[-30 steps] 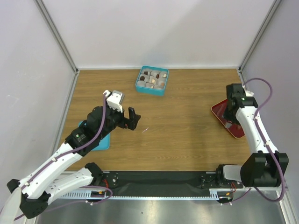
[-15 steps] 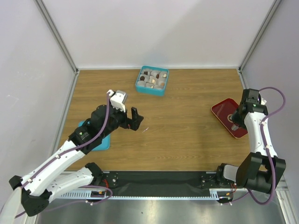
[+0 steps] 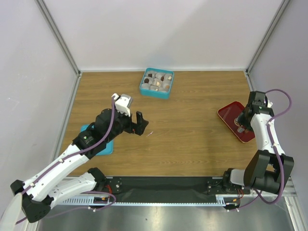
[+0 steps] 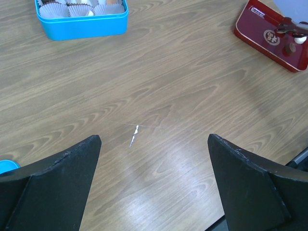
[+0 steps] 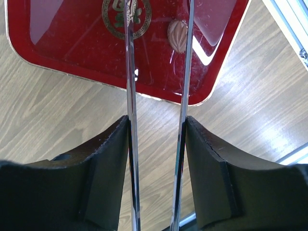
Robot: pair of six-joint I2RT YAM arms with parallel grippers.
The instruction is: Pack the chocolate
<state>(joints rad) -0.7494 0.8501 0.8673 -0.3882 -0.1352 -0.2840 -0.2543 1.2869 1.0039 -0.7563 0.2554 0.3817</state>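
Observation:
The teal box (image 3: 156, 83) stands at the back of the table and holds several dark and pale chocolates among paper cups; it also shows in the left wrist view (image 4: 82, 21). One tan chocolate (image 5: 178, 36) lies on the red tray (image 5: 57, 43), between the tweezers' blades near the right one. It also shows in the left wrist view (image 4: 288, 48). My right gripper (image 5: 157, 120) is shut on the long metal tweezers (image 5: 130, 72), whose blades stand apart above the tray. My left gripper (image 4: 154, 138) is open and empty above bare wood, left of centre (image 3: 139, 123).
The red tray (image 3: 230, 115) sits near the table's right edge. A teal lid (image 3: 102, 146) lies flat under my left arm at the left. A small white scratch (image 4: 134, 135) marks the wood between my left fingers. Grey walls close three sides.
My right arm has swung to the right and now reaches over the red tray from its right side. My left gripper has shifted slightly right and stays open.

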